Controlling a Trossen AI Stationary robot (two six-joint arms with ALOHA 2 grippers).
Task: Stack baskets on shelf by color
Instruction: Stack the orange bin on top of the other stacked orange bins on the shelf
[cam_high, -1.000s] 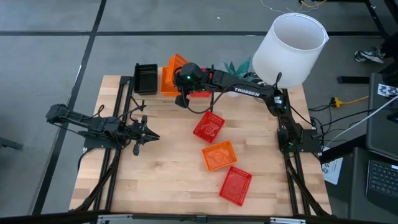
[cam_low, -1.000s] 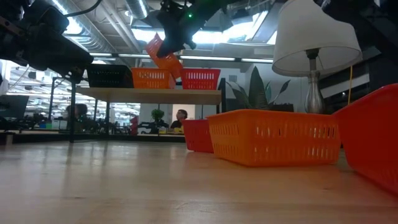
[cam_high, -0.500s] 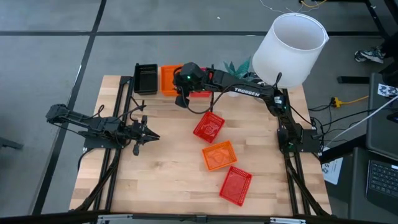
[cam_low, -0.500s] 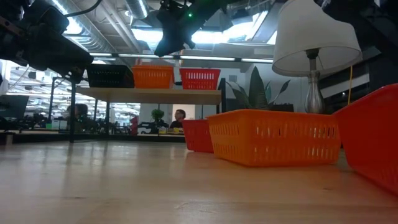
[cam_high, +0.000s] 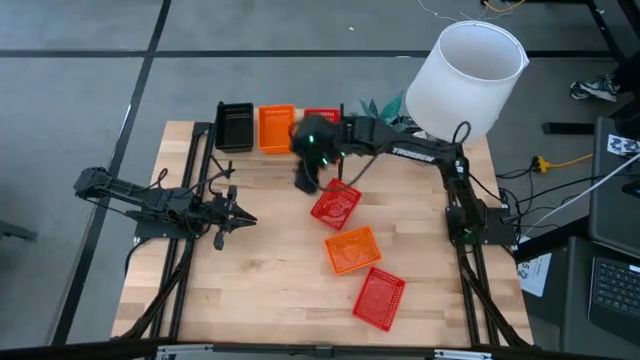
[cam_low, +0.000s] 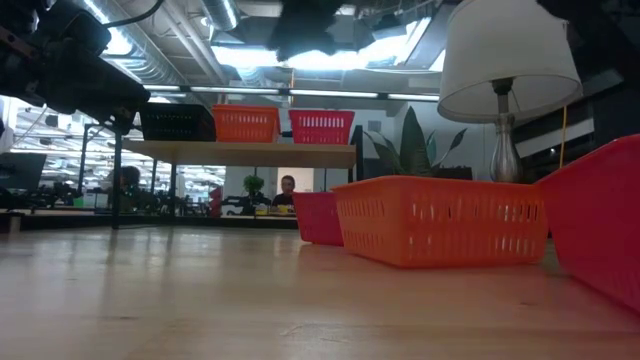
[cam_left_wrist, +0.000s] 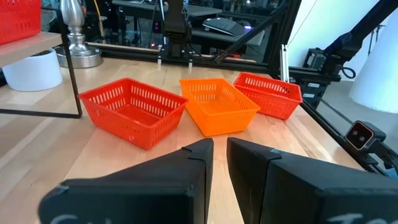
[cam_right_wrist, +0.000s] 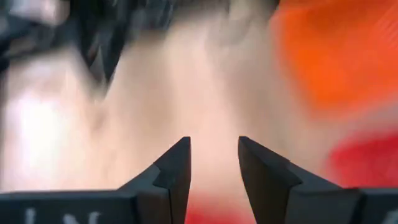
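The shelf (cam_high: 330, 116) stands at the far edge of the table (cam_high: 250, 290); on it sit a black basket (cam_high: 234, 126), an orange basket (cam_high: 276, 127) beside it, and a red basket (cam_high: 322, 117) beside that, partly hidden by the right arm; how many are nested in each pile cannot be told. Three more baskets lie on the table in front of the shelf: a red one (cam_high: 335, 204) nearest the shelf, an orange one (cam_high: 351, 249) next, and another red one (cam_high: 379, 297) farthest from it.

The right pincer (cam_high: 307, 180) hangs just in front of the shelf, close to the nearest red basket; its two fingers are spread apart with nothing between them. The left pincer (cam_high: 234, 216) waits over the table well away from the shelf, off to the left; its fingers (cam_left_wrist: 193, 165) sit close with only a thin gap, and they grip nothing.

The baskets look light and thin, made of stiff plastic full of slots; they would slide or tip easily if bumped. The best place to grab is probably the top rim of one wall, one finger inside and one outside; a short wall may keep it level. Each should go down straight into a basket of the same color, so it nests and does not catch.
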